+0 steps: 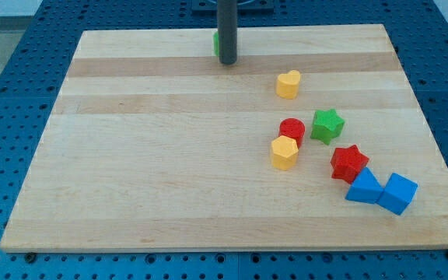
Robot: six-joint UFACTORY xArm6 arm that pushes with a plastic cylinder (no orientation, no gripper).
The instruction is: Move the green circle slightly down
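Note:
The green circle (216,43) sits near the top edge of the wooden board (146,155), at the view's top centre. It is mostly hidden behind my rod; only a thin green sliver shows on the rod's left side. My tip (228,61) rests on the board just below and right of that sliver, touching or nearly touching the block.
A yellow heart (288,84) lies right of the tip. Lower right are a green star (327,124), a red cylinder (292,130), a yellow hexagon (284,152), a red star (349,162), a blue triangle (363,187) and a blue cube (398,193).

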